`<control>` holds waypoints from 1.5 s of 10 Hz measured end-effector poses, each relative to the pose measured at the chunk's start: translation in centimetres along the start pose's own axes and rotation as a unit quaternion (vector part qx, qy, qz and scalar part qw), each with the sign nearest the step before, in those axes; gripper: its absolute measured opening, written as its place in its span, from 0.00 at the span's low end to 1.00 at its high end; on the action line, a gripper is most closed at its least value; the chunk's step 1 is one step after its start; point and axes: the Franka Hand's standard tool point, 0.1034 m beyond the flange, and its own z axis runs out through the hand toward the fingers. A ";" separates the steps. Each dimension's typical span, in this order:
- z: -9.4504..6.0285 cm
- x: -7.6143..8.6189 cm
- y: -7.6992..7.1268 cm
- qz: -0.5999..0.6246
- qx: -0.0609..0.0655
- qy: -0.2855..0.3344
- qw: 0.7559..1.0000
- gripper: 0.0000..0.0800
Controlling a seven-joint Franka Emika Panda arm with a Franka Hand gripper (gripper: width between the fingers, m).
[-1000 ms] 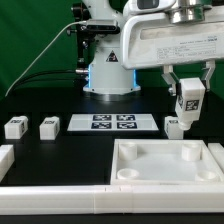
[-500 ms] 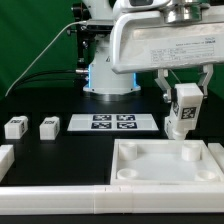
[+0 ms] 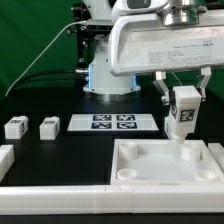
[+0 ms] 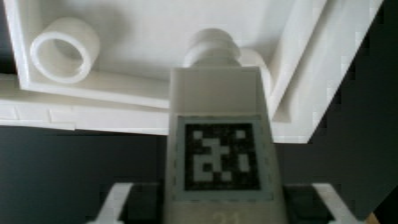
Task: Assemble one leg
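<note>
Hand (image 3: 184, 100) is clamped on the leg (image 3: 182, 115), one finger on each side face. It carries the leg clear of the tabletop (image 3: 40, 105), over the near right corner of the big white square piece (image 3: 215, 160), at about 3 o'clock from the marker board (image 3: 112, 123).

As I judge it, the step is seating the leg in the corner recess (image 3: 190, 152) just below. To do it well, I would square the leg over that recess first, then lower it straight and slowly. I would let go only once it bottoms out.

Its long axis stands near upright, leaning slightly, and the tag faces the exterior camera. In the wrist view the leg's rounded end points away from the hand, toward the piece's corner.
</note>
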 end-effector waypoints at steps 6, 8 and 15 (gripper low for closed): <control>1.7 1.7 -1.3 -0.006 0.004 0.029 1.000 0.37; 1.8 2.2 -0.8 -0.012 -0.007 0.101 0.995 0.37; 3.3 0.5 -1.9 -0.018 -0.003 0.089 0.996 0.37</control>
